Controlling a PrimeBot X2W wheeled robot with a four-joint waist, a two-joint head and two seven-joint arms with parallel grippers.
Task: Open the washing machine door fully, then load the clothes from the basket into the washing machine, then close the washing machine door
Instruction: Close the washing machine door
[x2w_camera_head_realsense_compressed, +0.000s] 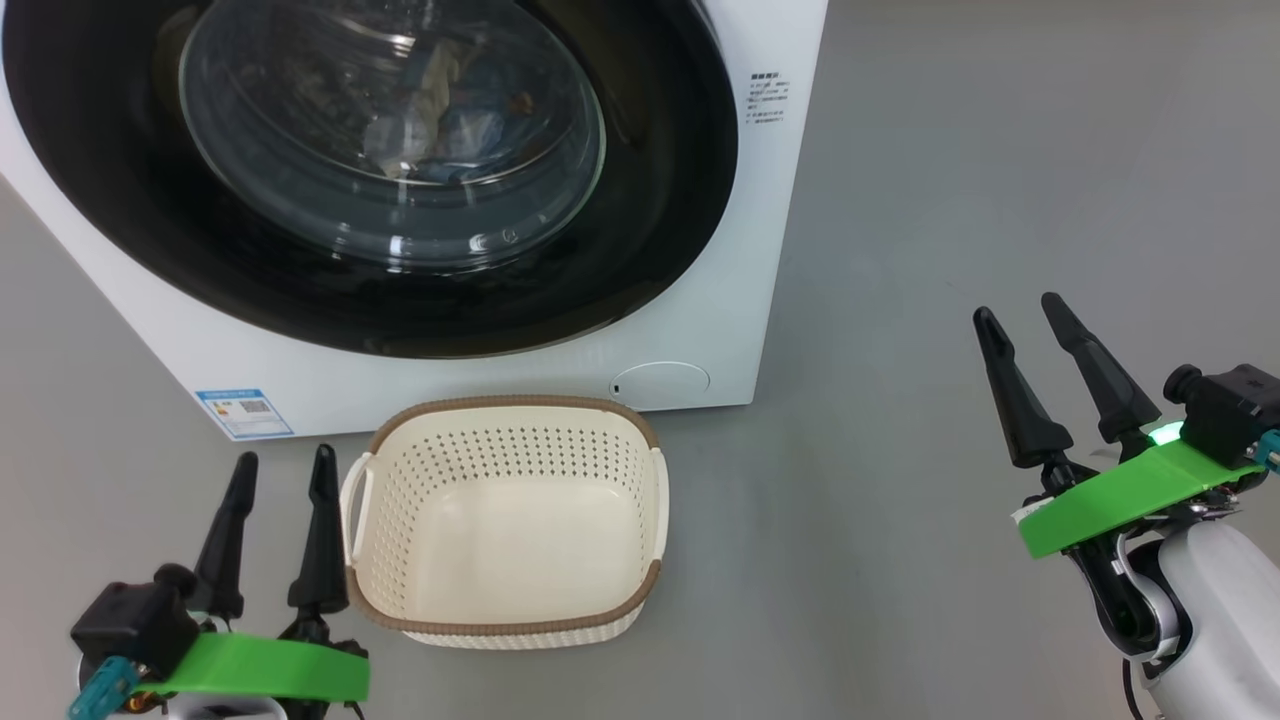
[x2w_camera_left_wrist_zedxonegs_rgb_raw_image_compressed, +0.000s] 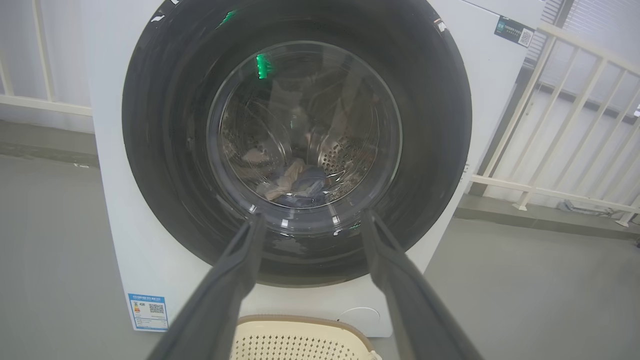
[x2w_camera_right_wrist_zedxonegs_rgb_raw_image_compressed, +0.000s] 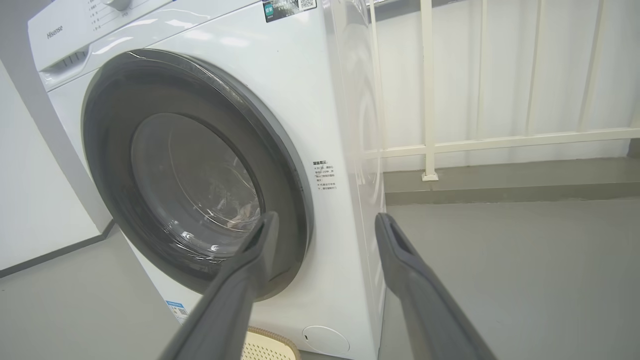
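1. Left pincer. My left pincer (x2w_camera_head_realsense_compressed: 283, 457) sat at the lower left of the head view. It pointed up, with its jaws apart and clamped on nothing. It hung just beside the left side of the basket (x2w_camera_head_realsense_compressed: 515, 403); I could not tell whether the two touched.

2. Sticker. A blue sticker (x2w_camera_head_realsense_compressed: 245, 412) was fixed to the lower left corner of the machine (x2w_camera_head_realsense_compressed: 700, 300), behind that pincer.

3. Basket. The basket stood upright on the floor (x2w_camera_head_realsense_compressed: 950, 200), directly in front of the machine and near its base. Its perforated walls and flat bottom showed bare.

4. Door. The door (x2w_camera_head_realsense_compressed: 110, 200) lay shut, flush against the machine front.

5. Clothes. The clothes (x2w_camera_left_wrist_zedxonegs_rgb_raw_image_compressed: 295, 182) lay behind the door glass as a low heap of blue and pale fabric at the bottom of the drum (x2w_camera_left_wrist_zedxonegs_rgb_raw_image_compressed: 345, 155). Any print on them was too blurred to read. In the left wrist view my left pincer pointed at the lower edge of that glass.

6. Flap. A round flap (x2w_camera_head_realsense_compressed: 660, 382) sat at the lower right of the machine front, just behind the basket's far rim.

7. Right pincer. My right pincer (x2w_camera_head_realsense_compressed: 1018, 308) hung at the right, over bare floor, well apart from machine and basket. Its jaws were spread and gripped nothing. In the right wrist view it pointed at the machine's right front edge.

8. Railing. A white railing (x2w_camera_right_wrist_zedxonegs_rgb_raw_image_compressed: 425, 100) stood to the right of the machine.
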